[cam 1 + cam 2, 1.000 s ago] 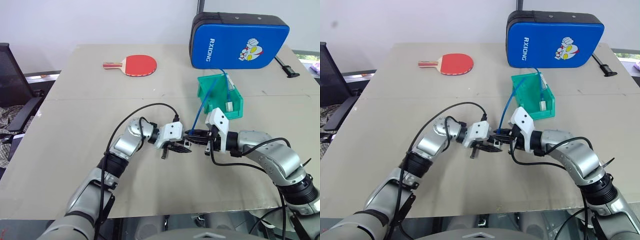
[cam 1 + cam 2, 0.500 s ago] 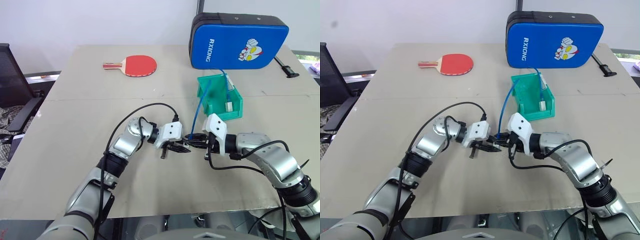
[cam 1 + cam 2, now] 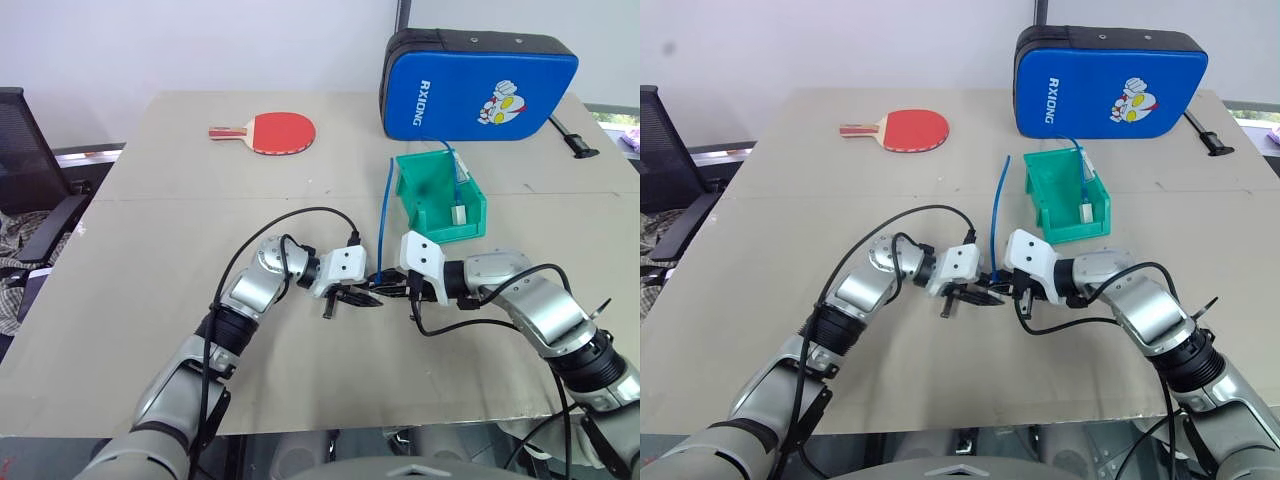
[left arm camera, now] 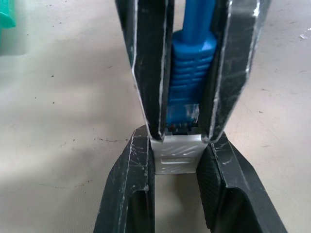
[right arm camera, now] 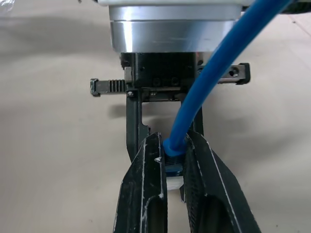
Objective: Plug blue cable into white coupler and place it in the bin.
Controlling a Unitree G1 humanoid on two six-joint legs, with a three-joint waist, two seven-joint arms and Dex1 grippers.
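Observation:
My left gripper (image 3: 361, 296) is shut on the white coupler (image 4: 177, 154), a small white block pinched between its black fingers just above the table. My right gripper (image 5: 174, 141) faces it from the other side, shut on the ribbed boot of the blue cable (image 4: 192, 73). The cable's clear plug tip sits at the mouth of the coupler's socket. From the grippers the blue cable (image 3: 384, 215) rises nearly upright, its free end beside the left rim of the green bin (image 3: 452, 229). The bin stands behind and to the right of both grippers.
Inside the bin lies another blue cord with a white coupler (image 3: 457, 213). A big blue padded case (image 3: 478, 85) stands behind the bin. A red table tennis paddle (image 3: 270, 130) lies at the back left. A black chair (image 3: 25, 170) stands off the table's left edge.
My right gripper has dropped slightly, rolled and closed in on the left one. The cable's free end has swung left, off the bin, and now stands upright. The left arm has held still.

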